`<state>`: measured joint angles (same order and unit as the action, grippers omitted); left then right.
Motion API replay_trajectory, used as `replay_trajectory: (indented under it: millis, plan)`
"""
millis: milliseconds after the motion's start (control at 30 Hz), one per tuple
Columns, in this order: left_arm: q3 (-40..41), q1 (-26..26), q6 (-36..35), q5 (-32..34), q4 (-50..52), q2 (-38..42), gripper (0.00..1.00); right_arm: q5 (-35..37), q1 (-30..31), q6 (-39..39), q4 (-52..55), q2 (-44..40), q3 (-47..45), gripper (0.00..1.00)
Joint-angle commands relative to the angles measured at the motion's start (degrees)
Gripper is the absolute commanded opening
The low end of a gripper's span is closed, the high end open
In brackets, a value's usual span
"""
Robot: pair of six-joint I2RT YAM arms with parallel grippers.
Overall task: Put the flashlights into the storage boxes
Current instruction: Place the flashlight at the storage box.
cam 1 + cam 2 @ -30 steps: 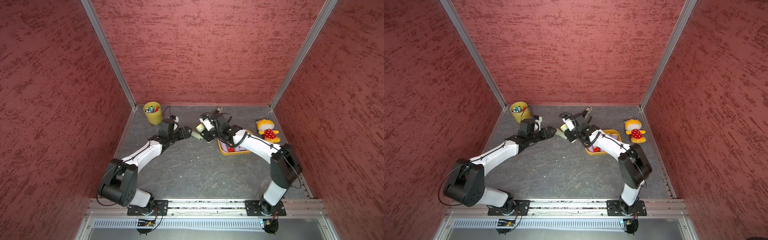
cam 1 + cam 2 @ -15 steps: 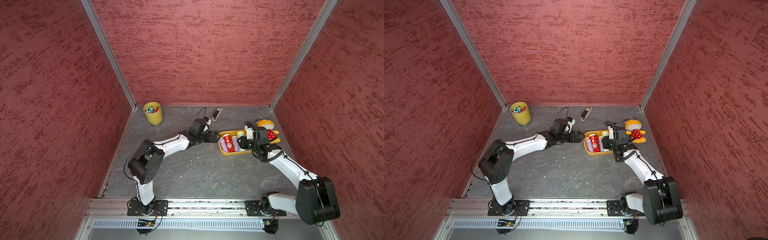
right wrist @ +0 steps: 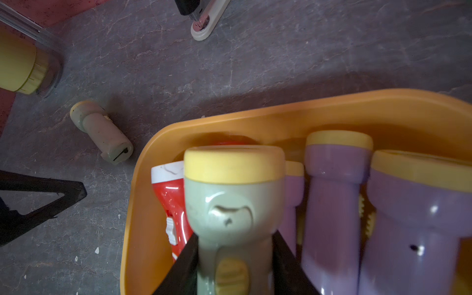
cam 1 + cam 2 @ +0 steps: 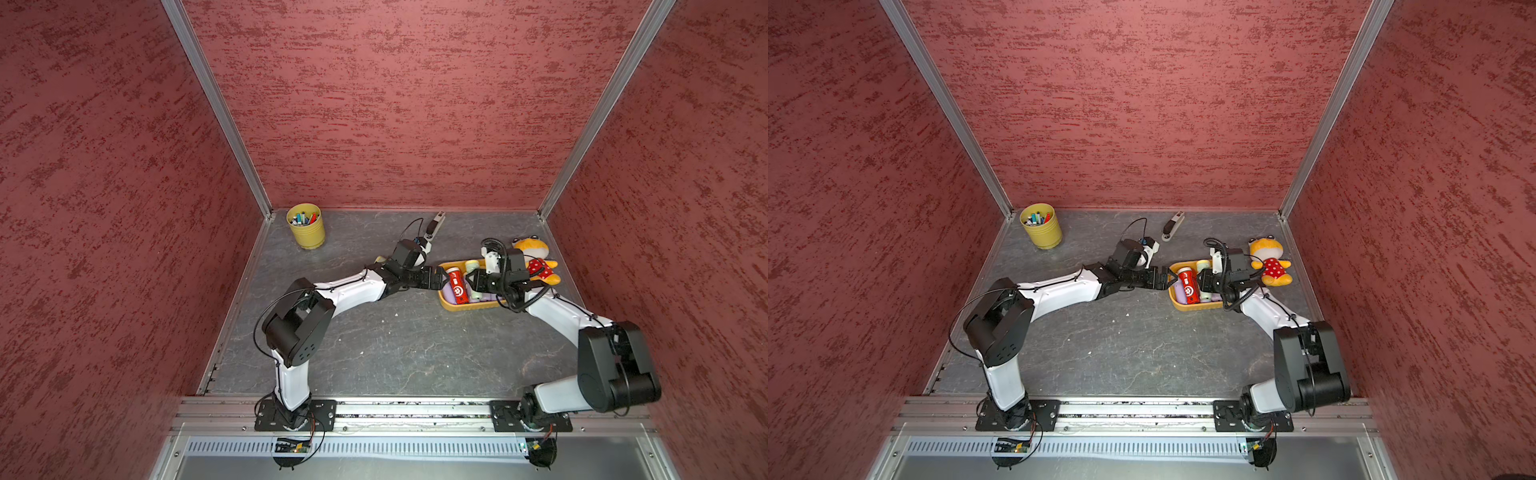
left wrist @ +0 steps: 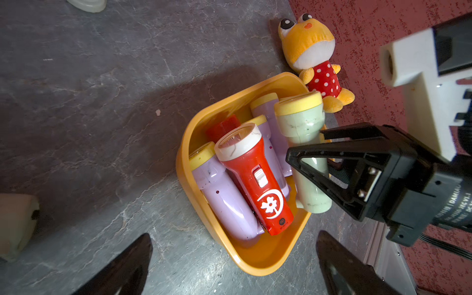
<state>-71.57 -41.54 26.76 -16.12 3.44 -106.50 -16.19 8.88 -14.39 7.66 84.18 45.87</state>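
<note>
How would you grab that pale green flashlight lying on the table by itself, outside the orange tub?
Probably by the narrow barrel of the loose flashlight, between flared head and tail cap, coming down from above and closing across it. It lies on its side, apart from the tub, so both flanks are free; the head is wider and tapered.

left arm (image 4: 1059,291) outstretched, left gripper (image 4: 1166,277) jaws spread | right arm (image 4: 1262,311) bent, right gripper (image 5: 305,144) clamped

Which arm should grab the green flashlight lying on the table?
Left: left pincer open, empty, beside the loose pale green flashlight; right pincer shut on the held green flashlight over the orange tub.
</note>
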Motion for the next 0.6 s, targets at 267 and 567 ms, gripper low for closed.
replay_trajectory:
  millis: [267, 567]
  plan:
    - [1.3, 0.9, -1.2, 0.8, 0.3, 1.9, 1.00, -0.8, -0.1, -0.7, -1.2, 1.8, 2.2, 0.55]
    - [2.3, 1.4, -0.9, 0.8, 0.0, 2.5, 1.00, -0.3, 0.0, -0.8, 0.6, 1.8, 2.7, 0.48]
